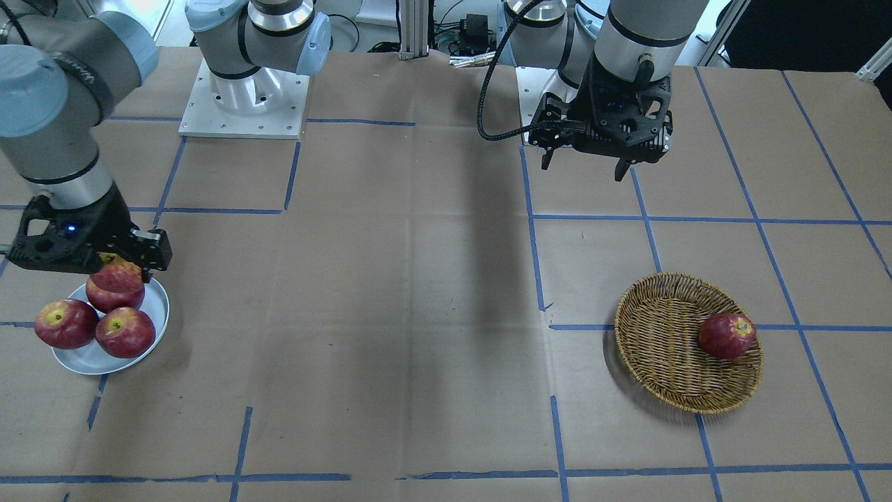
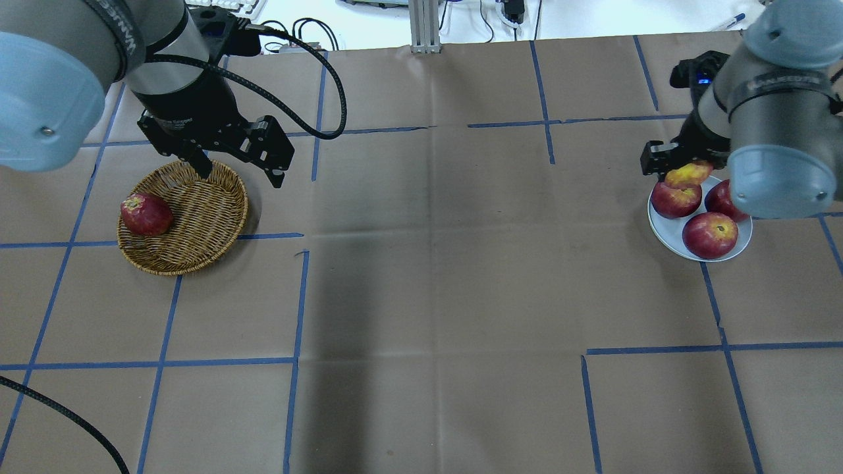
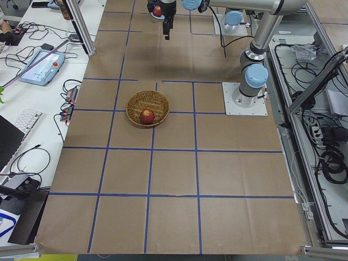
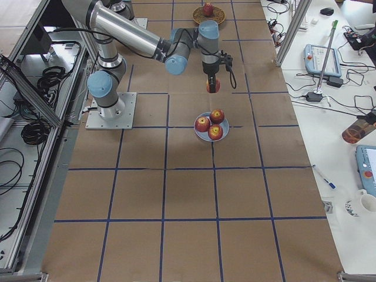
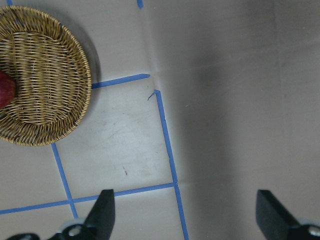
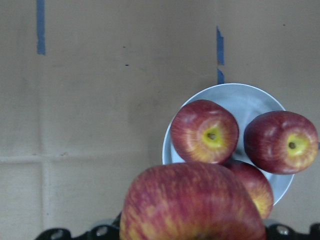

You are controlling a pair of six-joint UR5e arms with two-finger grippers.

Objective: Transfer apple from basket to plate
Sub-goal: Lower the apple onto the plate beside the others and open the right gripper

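Apple (image 6: 192, 205), pinkish-red with yellow streaks, pinched in right gripper (image 2: 683, 168); its bottom is cut off in the wrist view, fingers mostly hidden. Just below: plate (image 6: 235, 95), three darker apples (image 6: 205, 132), one half covered. Left gripper (image 5: 185, 212) spread wide; basket (image 5: 82, 85) off to one side, its dark apple (image 5: 4, 87) cut by frame edge.

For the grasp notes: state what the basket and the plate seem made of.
The basket: woven wicker or rattan, matte tan; interlaced strands show. The plate: smooth, pale grey-white, slightly glossy; ceramic or plastic, cannot tell which.
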